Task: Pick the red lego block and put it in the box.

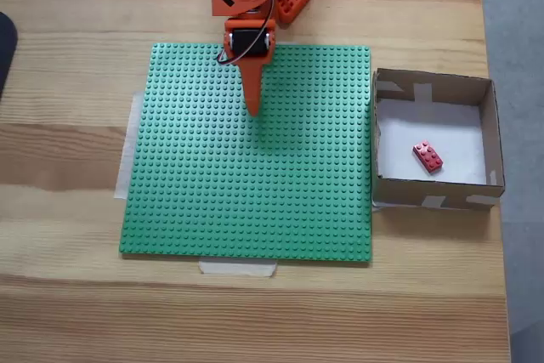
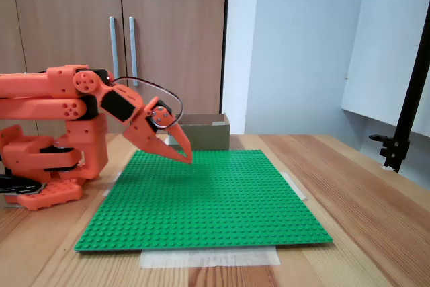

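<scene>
Inside the box (image 1: 478, 91), on its white floor, lies the red block (image 1: 427, 156), so the placing looks done. Over the green baseplate (image 1: 255, 201) the gripper (image 1: 252, 110) hangs with jaws together, holding nothing. Next would only be parking the arm.

I see a green studded baseplate (image 1: 255, 176) lying flat on my wooden table (image 1: 68, 150), with pale tape (image 1: 238, 268) at its edges. Behind the table stand wooden cupboard doors (image 2: 80, 31) with metal handles (image 2: 113, 48), and a black stand (image 2: 406, 112) on the right.
</scene>
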